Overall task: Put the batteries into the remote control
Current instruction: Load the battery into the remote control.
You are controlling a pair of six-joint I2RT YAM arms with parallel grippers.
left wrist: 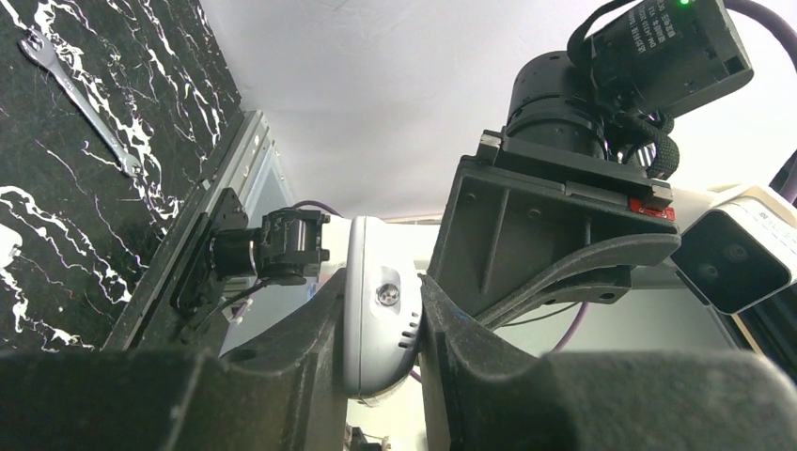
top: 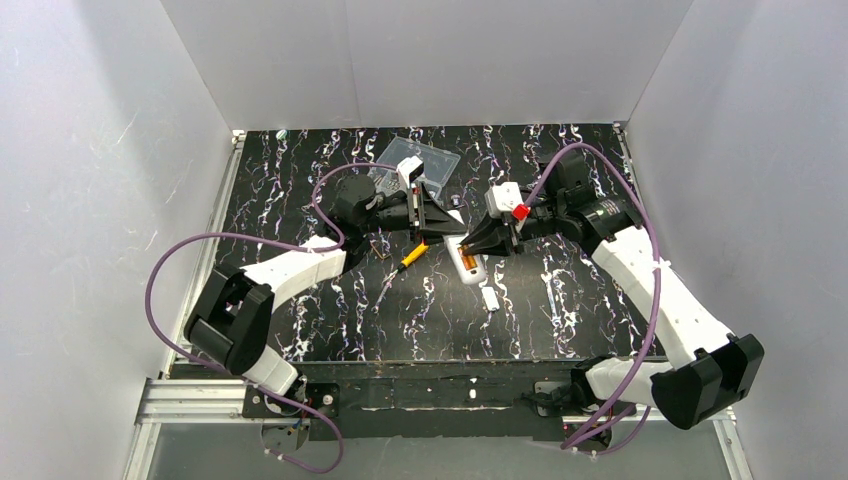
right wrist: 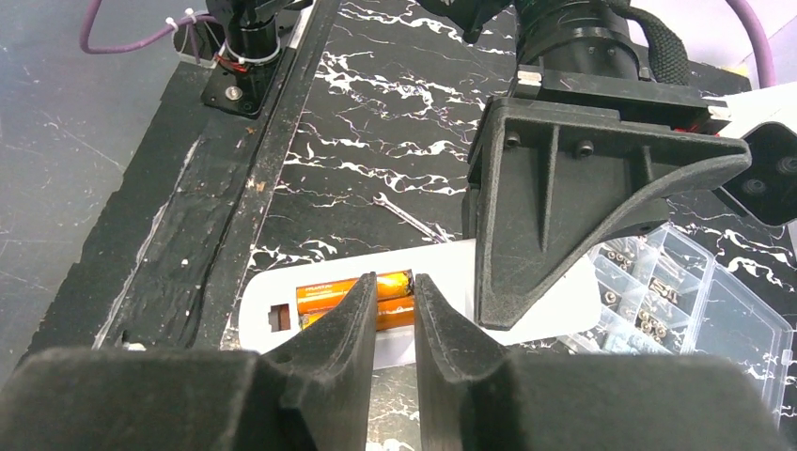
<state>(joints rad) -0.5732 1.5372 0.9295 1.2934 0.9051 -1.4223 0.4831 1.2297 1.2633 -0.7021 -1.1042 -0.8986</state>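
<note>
Light falls even and cool from overhead, thrown back by the white walls (top: 450,60). From above, the dark marbled table (top: 400,320) reads crisp, with only soft shadows under my arms. In my left wrist view the left fingers (left wrist: 282,395) are a dark, blurred mass, and the bright wall behind them washes out, leaving everything backlit. My right fingers (right wrist: 329,376) blur up close too, while the batteries (right wrist: 329,287) and the clear compartmented box (right wrist: 695,301) catch small glints.
</note>
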